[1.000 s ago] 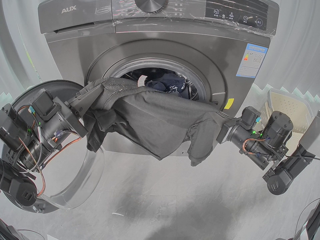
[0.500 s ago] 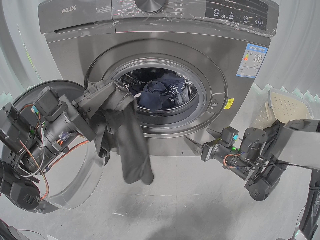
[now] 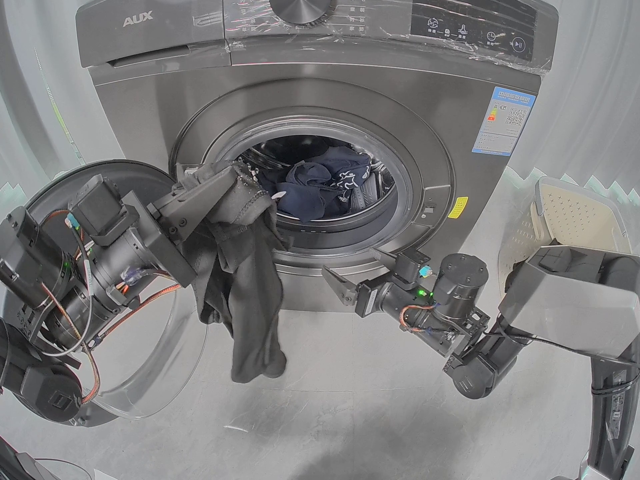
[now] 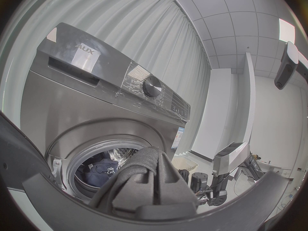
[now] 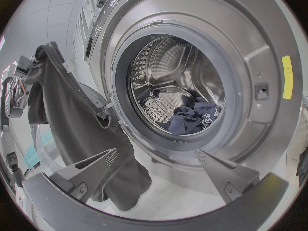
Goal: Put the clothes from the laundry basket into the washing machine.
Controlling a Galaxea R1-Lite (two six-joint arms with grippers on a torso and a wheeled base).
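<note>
Navy clothes (image 3: 319,181) lie in the washing machine (image 3: 147,115); left fingers (image 3: 190,201) clamp a grey garment (image 3: 250,288), right fingers (image 3: 339,286) spread wide.

washing machine (image 3: 153,115) dark metallic grey, drum (image 5: 160,68) bare steel (dimpled). hanging garment (image 3: 247,288) plain charcoal. clothes (image 3: 320,181) in drum navy, white print. laundry basket (image 3: 580,215) cream, perforated. yellow sticker (image 3: 458,207), blue-white label (image 3: 503,121).

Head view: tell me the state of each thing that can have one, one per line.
washing machine door: open, swung to the robot's left.
drum: holds a dark blue garment.
grey garment: hanging from the left tool, outside the drum.
left tool: shut on the grey garment.
right tool: open, empty.
</note>
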